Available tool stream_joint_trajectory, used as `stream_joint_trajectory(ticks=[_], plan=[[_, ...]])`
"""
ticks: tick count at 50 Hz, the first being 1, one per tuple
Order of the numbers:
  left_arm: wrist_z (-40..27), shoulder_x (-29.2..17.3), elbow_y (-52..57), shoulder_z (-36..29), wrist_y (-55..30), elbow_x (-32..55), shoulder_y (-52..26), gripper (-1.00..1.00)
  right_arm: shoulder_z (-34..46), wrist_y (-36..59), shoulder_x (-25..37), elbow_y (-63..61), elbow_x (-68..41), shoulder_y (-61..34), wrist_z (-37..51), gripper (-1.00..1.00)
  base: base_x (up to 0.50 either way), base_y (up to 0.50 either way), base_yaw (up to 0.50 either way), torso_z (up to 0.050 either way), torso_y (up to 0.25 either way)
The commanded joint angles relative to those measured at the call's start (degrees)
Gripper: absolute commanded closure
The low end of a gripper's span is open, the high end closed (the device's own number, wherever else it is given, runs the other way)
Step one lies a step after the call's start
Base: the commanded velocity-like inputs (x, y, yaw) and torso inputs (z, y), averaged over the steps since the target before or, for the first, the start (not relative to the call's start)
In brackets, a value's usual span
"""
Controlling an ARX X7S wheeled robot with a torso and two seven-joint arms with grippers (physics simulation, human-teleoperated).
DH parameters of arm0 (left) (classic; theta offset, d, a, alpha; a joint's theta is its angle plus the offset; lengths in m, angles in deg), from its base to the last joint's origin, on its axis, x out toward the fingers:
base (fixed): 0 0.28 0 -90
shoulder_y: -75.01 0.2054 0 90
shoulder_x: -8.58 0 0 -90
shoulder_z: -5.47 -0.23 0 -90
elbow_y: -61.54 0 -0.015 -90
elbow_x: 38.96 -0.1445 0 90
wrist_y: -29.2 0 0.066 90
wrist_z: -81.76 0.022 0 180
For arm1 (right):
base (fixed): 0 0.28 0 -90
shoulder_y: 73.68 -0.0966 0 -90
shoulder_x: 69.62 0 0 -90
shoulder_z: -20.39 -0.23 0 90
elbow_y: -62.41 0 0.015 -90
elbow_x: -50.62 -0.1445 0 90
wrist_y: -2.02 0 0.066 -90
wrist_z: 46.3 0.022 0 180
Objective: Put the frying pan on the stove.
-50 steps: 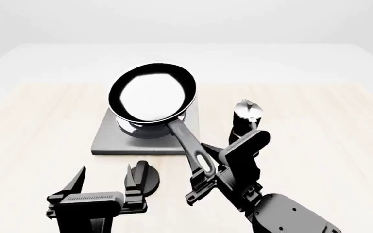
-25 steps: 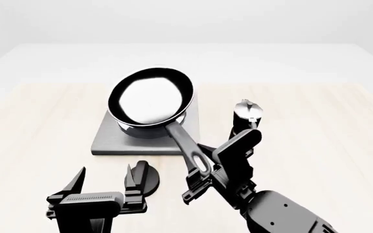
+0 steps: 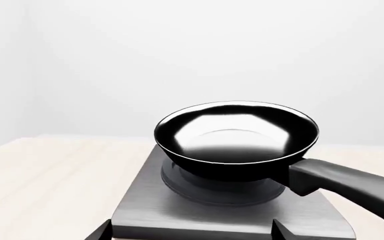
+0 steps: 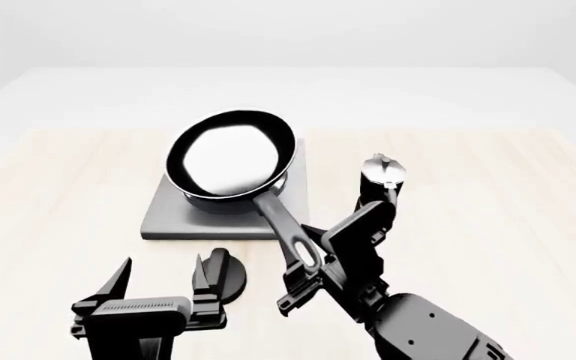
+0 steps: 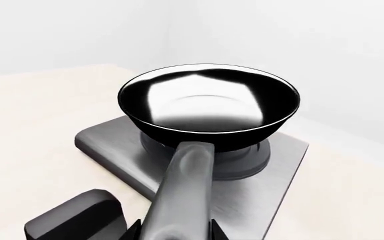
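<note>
Two steps remain, I judge: lowering the pan onto the burner, then release. My right gripper is clamped on the handle of the frying pan, which sits over the burner of the stove. My left gripper, near left, idles with jaws apart.

The stove lay on the surface, near its middle in the head view. The frying pan sat over the stove's burner, its handle reaching toward the robot and slightly to the right, past the stove's near edge. The right tool was at the handle's near end, in front of the stove's near right corner. The moka pot stood on the surface to the right of the stove, apart from it. The knob lay on the surface in front of the stove, beside the left tool, which was nearer the robot and left of the handle.
</note>
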Motion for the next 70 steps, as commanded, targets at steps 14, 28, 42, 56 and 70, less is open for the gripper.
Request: stream_joint_trajectory(ticks=[14, 28, 42, 56, 70], plan=[[-0.2, -0.1, -0.2, -0.3, 0.3, 0.0, -0.1, -1.0, -1.9, -1.2, -1.9, 1.6, 2.9, -2.3, 1.0, 1.0, 0.0, 0.0, 0.0, 0.001, 0.002], [-0.2, -0.1, -0.8, -0.5, 0.7, 0.0, -0.1, -1.0, -1.8, -1.7, -2.7, 3.1, 3.1, -2.5, 0.8, 1.0, 0.0, 0.0, 0.0, 0.0, 0.002], [-0.5, -0.4, -0.1, -0.6, 0.1, 0.1, -0.2, -1.0, -1.7, -2.5, -4.1, 6.8, 3.5, -3.5, -0.1, 1.0, 0.0, 0.0, 0.0, 0.001, 0.001], [-0.5, -0.3, -0.5, -0.8, 0.5, 0.1, -0.3, -1.0, -1.9, -1.5, -4.6, 7.0, 2.9, -3.9, 0.6, -1.0, 0.0, 0.0, 0.0, 0.001, 0.002], [-0.6, -0.3, -0.7, -1.0, 0.9, 0.2, -0.3, -1.0, -2.0, -1.1, -4.1, 6.1, 2.6, -3.9, 1.0, -1.0, 0.0, 0.0, 0.0, 0.0, 0.0]])
